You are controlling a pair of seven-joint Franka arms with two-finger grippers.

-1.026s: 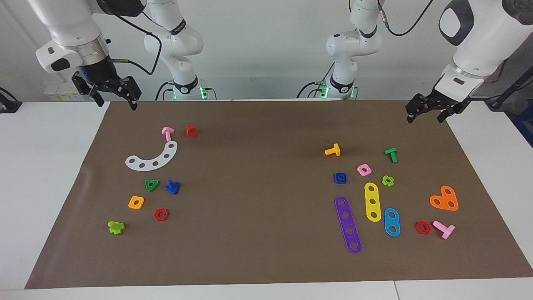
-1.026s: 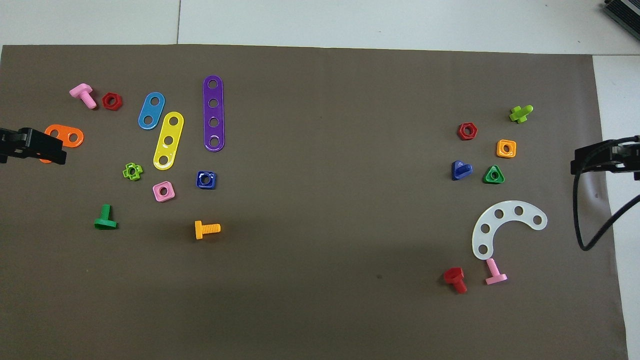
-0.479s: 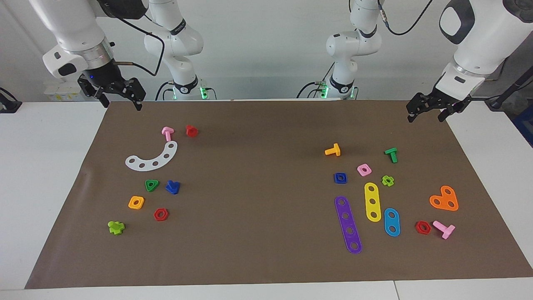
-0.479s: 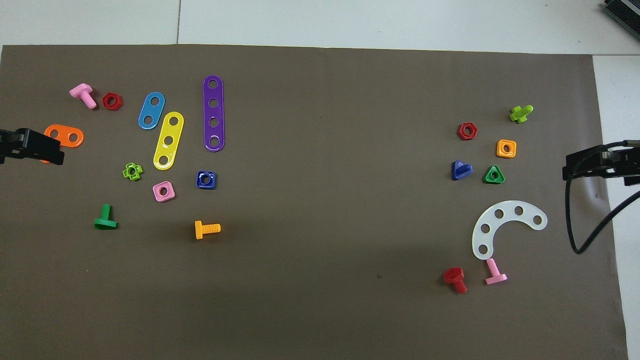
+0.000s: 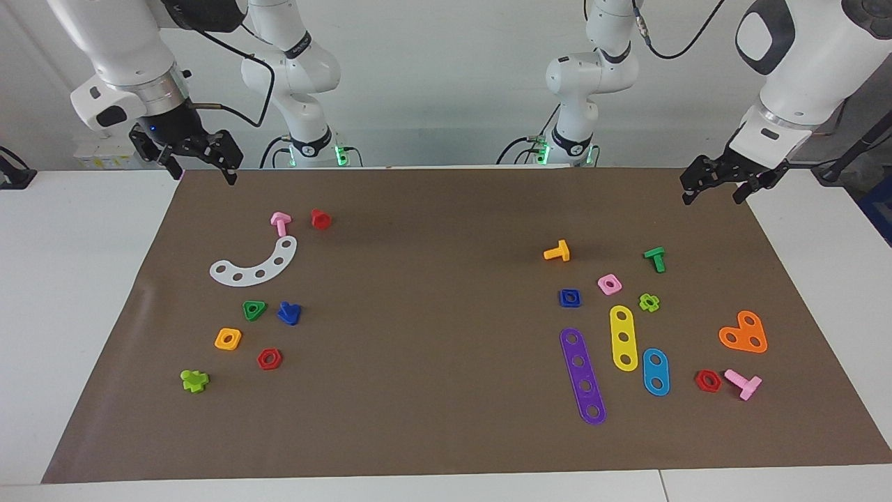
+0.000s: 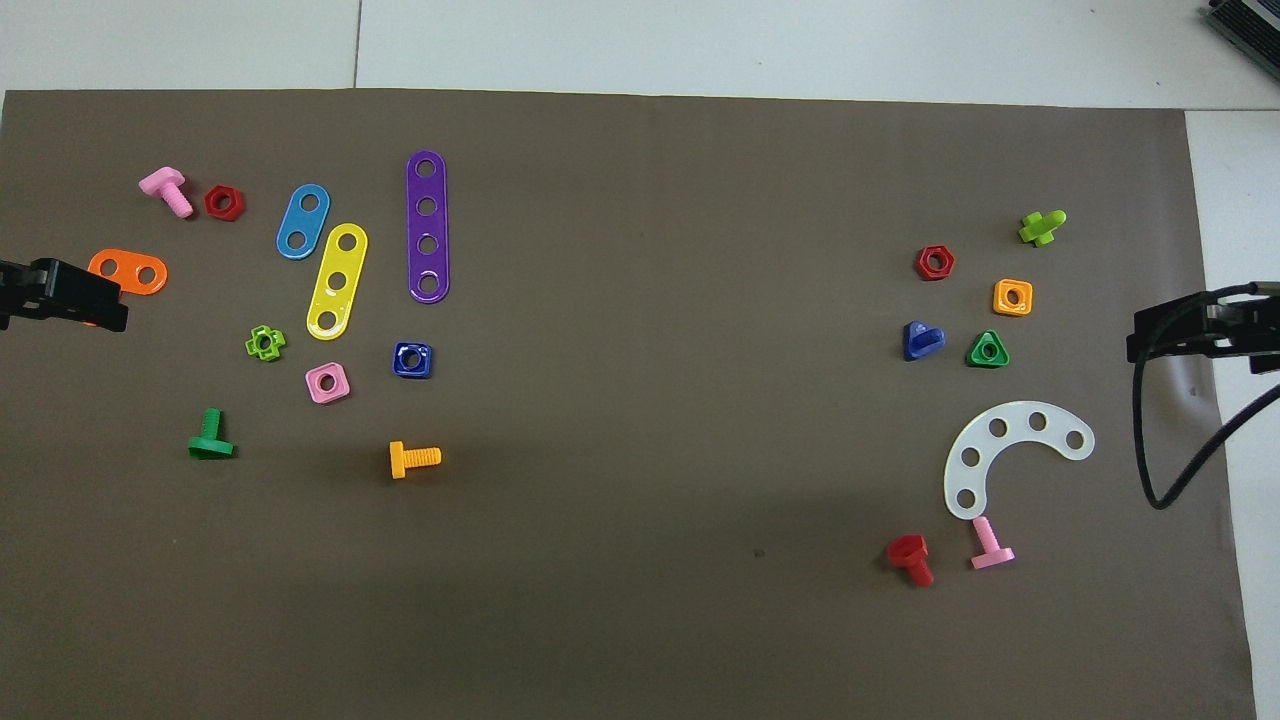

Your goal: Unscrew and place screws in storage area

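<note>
Facing view, bench inventory.

Brown paper mat (image 5: 446, 390): covers most of the white bench (image 5: 70, 279); bare white strips show at both ends and along the edge farthest from the robots. The middle of the mat, between the two groups of parts, is wide and unoccupied.

Right hand (image 5: 202, 171): raised over the mat's corner nearest the robots at the right arm's end, fingers spread, holding nothing.

Left hand (image 5: 714, 192): raised over the mat's corner nearest the robots at the left arm's end, fingers spread, holding nothing.

Dark-blue bolt (image 5: 288, 313): lies on its side in the group at the right arm's end, just beside a green triangular nut (image 5: 254, 309). In the overhead view its long axis runs roughly along the bench's length, head toward the middle of the mat, stem toward the green nut. Farther from the robots than a white curved strip (image 5: 256, 265), well apart from both hands.

Blue square nut (image 5: 569, 298): lies flat, hole up, in the group at the left arm's end, near a pink square nut (image 5: 610, 284) and just nearer the robots than a purple strip (image 5: 583, 376).

Other loose parts: orange bolt (image 5: 557, 252), yellow strip (image 5: 624, 337), red hexagonal nut (image 5: 269, 358).
</note>
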